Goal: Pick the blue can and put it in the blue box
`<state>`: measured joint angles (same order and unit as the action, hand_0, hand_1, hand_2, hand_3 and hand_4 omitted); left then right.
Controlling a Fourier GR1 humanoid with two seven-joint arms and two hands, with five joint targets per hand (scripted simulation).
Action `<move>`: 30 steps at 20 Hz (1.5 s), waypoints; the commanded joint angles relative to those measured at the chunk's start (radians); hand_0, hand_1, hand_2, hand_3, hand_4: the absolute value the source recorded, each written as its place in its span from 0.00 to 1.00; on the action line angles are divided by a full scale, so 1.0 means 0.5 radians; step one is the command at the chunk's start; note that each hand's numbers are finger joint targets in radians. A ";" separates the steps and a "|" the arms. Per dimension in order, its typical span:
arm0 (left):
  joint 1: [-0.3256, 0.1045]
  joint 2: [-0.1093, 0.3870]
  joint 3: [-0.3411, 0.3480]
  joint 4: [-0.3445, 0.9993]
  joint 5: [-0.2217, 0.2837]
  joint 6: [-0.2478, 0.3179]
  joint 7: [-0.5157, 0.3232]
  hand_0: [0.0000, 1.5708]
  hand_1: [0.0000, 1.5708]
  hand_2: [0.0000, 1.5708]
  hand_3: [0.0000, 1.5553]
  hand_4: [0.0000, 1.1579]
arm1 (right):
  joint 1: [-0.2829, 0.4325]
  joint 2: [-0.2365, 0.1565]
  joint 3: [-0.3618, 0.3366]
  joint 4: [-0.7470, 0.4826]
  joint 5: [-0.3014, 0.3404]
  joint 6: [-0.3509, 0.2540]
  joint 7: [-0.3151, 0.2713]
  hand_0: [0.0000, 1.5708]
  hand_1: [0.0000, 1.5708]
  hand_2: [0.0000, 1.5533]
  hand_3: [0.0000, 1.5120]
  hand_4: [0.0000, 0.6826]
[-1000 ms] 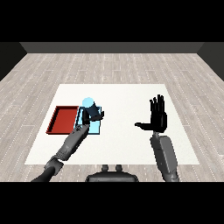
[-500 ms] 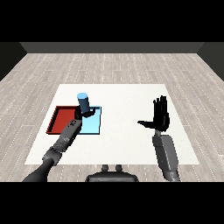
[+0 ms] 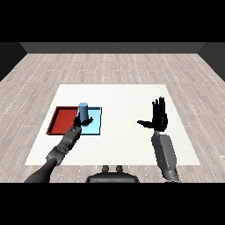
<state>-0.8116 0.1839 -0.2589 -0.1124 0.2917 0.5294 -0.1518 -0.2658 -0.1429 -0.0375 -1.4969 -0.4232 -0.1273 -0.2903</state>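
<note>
The blue can [image 3: 83,110] stands upright over the left part of the light blue tray [image 3: 96,126]. My left hand [image 3: 83,121] is curled round the can's lower half, and the can's base is hidden behind it. The red tray [image 3: 61,120] lies right beside the blue tray, on its left. Out over the right side of the table my right hand [image 3: 159,117] is raised with straight fingers and the thumb pointing left, holding nothing.
The white table [image 3: 118,99] stretches between the trays and my right hand. Its front edge runs beneath my forearms, and wooden floor surrounds it.
My left hand has carried the can leftward and down toward the left part of the blue tray. The right hand has kept its place.
</note>
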 commanded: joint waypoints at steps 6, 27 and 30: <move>0.093 0.033 -0.003 0.213 -0.062 -0.278 0.033 0.63 0.63 0.60 0.00 0.45 | -0.033 0.044 0.004 0.073 0.004 0.065 -0.090 0.00 0.00 0.00 0.00 0.00; -0.001 -0.100 0.283 -0.589 0.141 -0.061 -0.970 0.00 0.00 0.00 0.00 0.00 | -0.005 -0.019 -0.030 -0.031 -0.086 0.200 -0.015 0.00 0.00 0.00 0.00 0.00; 0.188 -0.168 0.271 -0.850 0.191 -0.328 -1.226 0.00 0.00 0.00 0.00 0.00 | 0.055 -0.048 -0.008 -0.056 -0.035 0.196 -0.010 0.00 0.00 0.00 0.00 0.00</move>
<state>-0.7734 0.1308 -0.1304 -0.4002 0.3580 0.4949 -0.6306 -0.2595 -0.1466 -0.0430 -1.5129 -0.4498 -0.0389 -0.3043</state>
